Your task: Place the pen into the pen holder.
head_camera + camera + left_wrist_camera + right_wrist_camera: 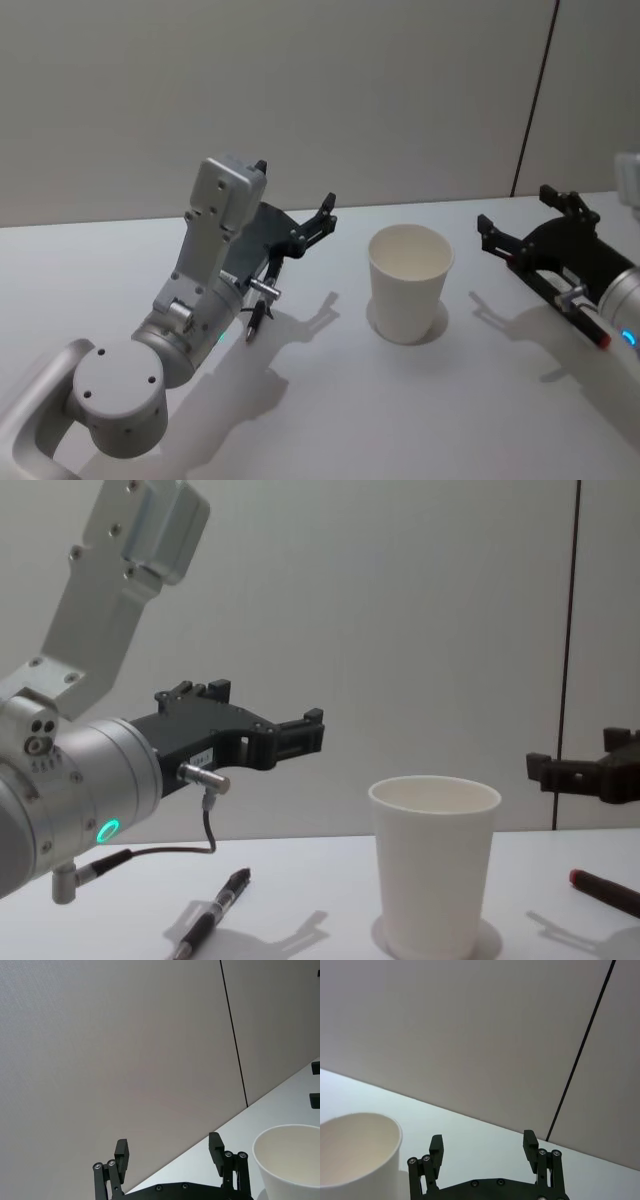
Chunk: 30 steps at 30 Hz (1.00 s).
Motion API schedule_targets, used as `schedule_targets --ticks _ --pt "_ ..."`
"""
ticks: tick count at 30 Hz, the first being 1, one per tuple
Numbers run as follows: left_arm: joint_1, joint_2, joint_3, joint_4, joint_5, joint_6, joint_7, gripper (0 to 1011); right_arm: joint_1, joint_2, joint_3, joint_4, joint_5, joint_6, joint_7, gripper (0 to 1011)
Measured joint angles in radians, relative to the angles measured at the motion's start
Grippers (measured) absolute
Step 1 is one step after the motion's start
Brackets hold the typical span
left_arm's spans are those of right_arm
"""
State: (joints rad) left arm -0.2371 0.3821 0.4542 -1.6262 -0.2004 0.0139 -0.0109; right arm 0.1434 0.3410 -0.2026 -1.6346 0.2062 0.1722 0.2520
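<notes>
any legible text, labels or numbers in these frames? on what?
No readable text anywhere.
pen holder: plain white, no print.
left gripper: small pale label on its body, too small to read.
black pen: any marking is too small to read.

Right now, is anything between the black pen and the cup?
No. The black pen lies on the table left of the pen holder, nothing visible between them. The left gripper hangs above, fingers open.

The white table bears the pen holder, a black pen and seemingly a red-tipped marker.
</notes>
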Motion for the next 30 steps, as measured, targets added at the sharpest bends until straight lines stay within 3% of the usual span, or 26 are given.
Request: schedule_targets --ticks 10,13,14,30 --pt "0.000 0.000 0.000 0.000 0.000 0.000 0.000 1001 0.062 0.022 0.021 0.024 -0.042 0.126 0.065 1001" --pt "0.000 0.000 0.000 0.000 0.000 0.000 0.000 1001 0.082 0.033 0.033 0.025 -0.047 0.210 0.083 1002" --pt "0.000 0.000 0.000 0.000 0.000 0.000 0.000 1001 0.082 0.033 0.033 0.025 -0.047 0.210 0.083 1002" --pt "0.000 0.000 0.000 0.000 0.000 0.000 0.000 1001 0.120 0.052 0.074 0.034 0.016 0.494 0.082 1002"
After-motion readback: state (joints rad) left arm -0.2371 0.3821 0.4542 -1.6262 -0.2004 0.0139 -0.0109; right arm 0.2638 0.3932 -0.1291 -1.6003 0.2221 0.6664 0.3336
